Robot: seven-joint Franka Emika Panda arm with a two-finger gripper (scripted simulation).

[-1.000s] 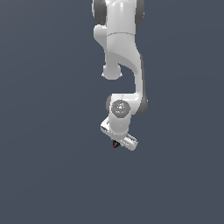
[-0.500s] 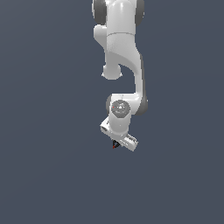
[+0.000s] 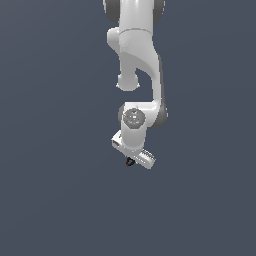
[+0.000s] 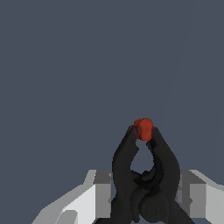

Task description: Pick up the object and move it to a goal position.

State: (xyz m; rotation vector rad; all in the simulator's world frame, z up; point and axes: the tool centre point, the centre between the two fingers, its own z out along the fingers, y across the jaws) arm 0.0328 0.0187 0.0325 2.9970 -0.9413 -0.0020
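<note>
The small black pronged object (image 4: 144, 175) with its red tip (image 4: 144, 128) sits between the white fingers (image 4: 98, 197), which look clamped on it.

Flat dark grey-blue floor (image 3: 55, 200), uniform, nothing visibly resting on it

The exterior view looks from afar at the whole white arm (image 3: 136, 75) against plain grey, while the wrist view sits close behind the jaws, looking along them; both share the object (image 4: 143, 128).
</note>
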